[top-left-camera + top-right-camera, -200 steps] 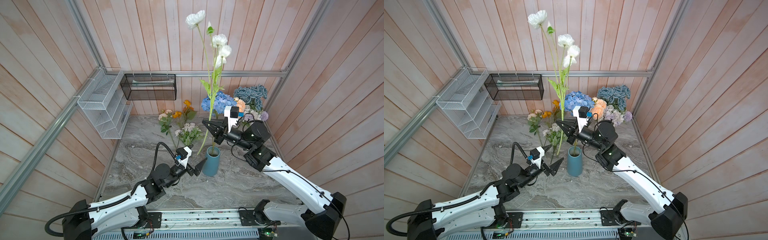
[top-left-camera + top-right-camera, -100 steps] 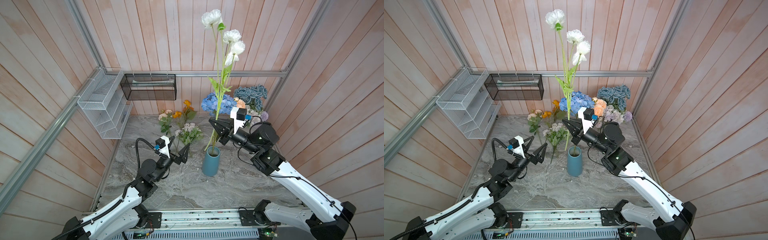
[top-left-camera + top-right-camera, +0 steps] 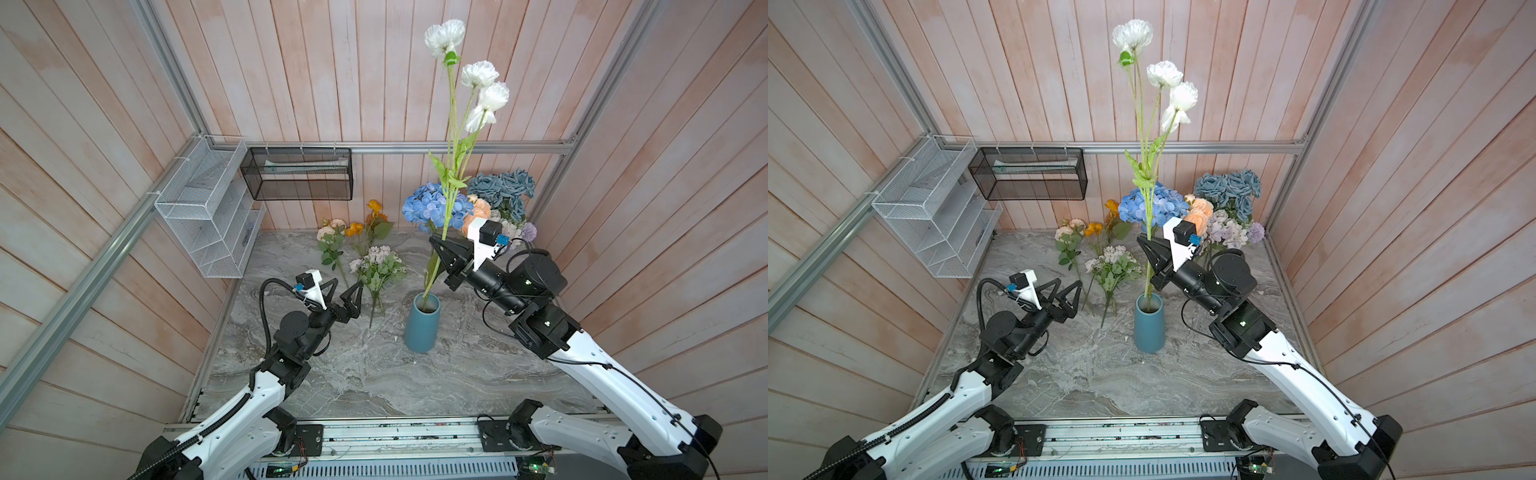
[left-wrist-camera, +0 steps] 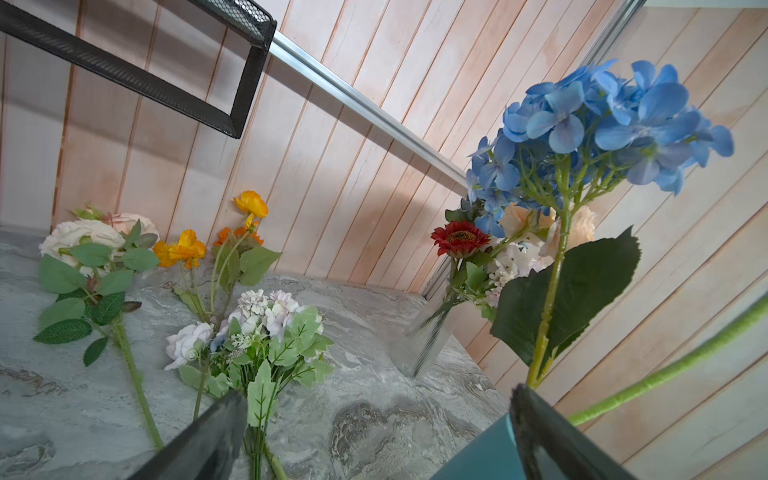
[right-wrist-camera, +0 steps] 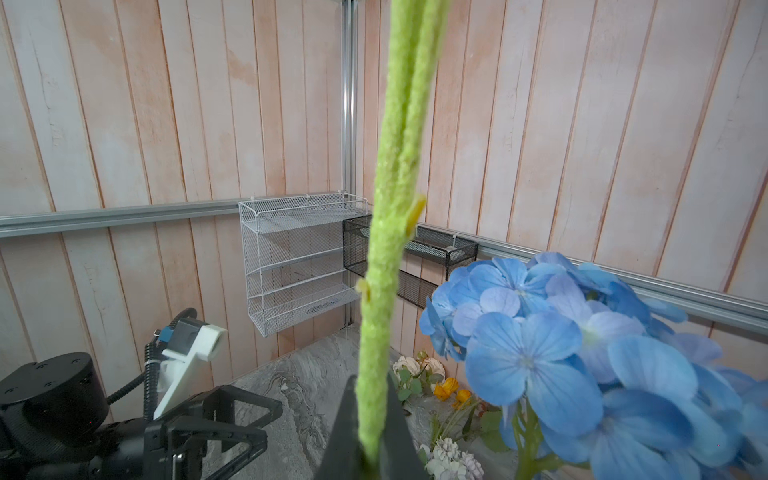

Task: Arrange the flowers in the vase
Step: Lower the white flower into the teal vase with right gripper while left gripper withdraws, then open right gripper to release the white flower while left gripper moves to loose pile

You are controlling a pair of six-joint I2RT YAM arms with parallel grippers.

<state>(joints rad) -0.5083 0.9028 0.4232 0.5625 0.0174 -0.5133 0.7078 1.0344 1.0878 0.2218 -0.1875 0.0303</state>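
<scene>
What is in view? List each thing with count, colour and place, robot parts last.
vase: one, teal, mid-table.
white flowers: one spray, white, in vase.
hydrangea: one, blue, in vase.
blue roses: one bunch, dusty blue, back right.
peach roses: few, peach, beside hydrangea.
glass vase: one, clear, back right.
pink roses: one spray, pale, lying at back.
orange flowers: one spray, orange, beside them.
lilac bunch: one, pale, lying left of vase.
rack: one, white, left wall.
basket: one, black, back wall.
table: one, grey marble.
left gripper: black, open, empty.
right gripper: black, shut on white flowers.
</scene>
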